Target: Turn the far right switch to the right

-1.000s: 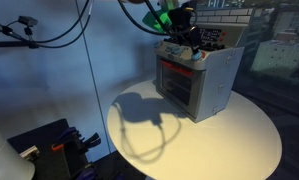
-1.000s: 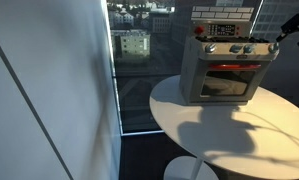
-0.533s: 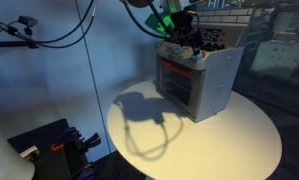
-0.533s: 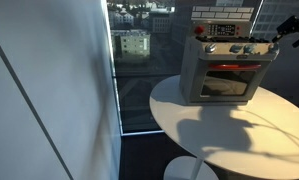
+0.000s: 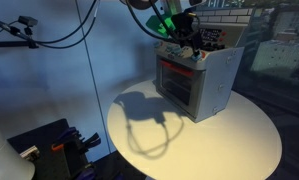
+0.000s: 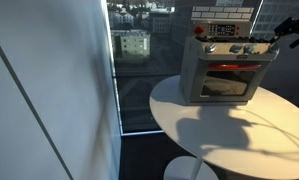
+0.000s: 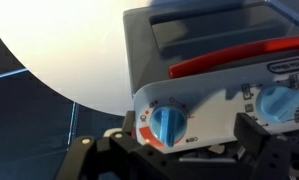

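Observation:
A grey toy oven (image 5: 201, 82) with a red door handle stands on the round white table (image 5: 209, 140); it also shows in an exterior view (image 6: 224, 78). In the wrist view a blue switch knob (image 7: 169, 125) on the white control panel sits between my two black fingers (image 7: 254, 135), not touched by either. A second blue knob (image 7: 279, 100) is further along the panel. My gripper (image 7: 169, 152) is open, at the top corner of the oven in both exterior views (image 5: 192, 42) (image 6: 279, 40).
The table's edge (image 6: 189, 150) drops to a dark floor. A white wall panel (image 6: 49, 90) and window glass stand beside the table. Black cables (image 5: 49, 35) hang behind, and dark equipment (image 5: 54, 145) sits on the floor.
The gripper has shifted slightly closer to the oven's control panel; the oven and knobs have not visibly moved.

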Available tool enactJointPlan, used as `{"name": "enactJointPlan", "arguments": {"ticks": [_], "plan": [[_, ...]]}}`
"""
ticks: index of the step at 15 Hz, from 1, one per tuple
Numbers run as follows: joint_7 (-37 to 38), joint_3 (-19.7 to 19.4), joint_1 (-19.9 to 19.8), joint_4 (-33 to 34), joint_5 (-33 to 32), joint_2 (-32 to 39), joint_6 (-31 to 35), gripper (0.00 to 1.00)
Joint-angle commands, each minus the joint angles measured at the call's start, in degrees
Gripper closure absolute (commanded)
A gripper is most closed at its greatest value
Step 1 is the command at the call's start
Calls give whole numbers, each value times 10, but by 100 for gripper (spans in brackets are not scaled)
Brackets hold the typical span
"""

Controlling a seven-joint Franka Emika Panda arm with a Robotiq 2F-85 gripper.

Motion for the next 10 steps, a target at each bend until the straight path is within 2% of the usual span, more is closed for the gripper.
{"name": "enactJointPlan", "arguments": {"ticks": [1,10], "plan": [[-23,3,-1,18,21,14,6,0],[-22,8,-2,29,19,25,9,0]]}}
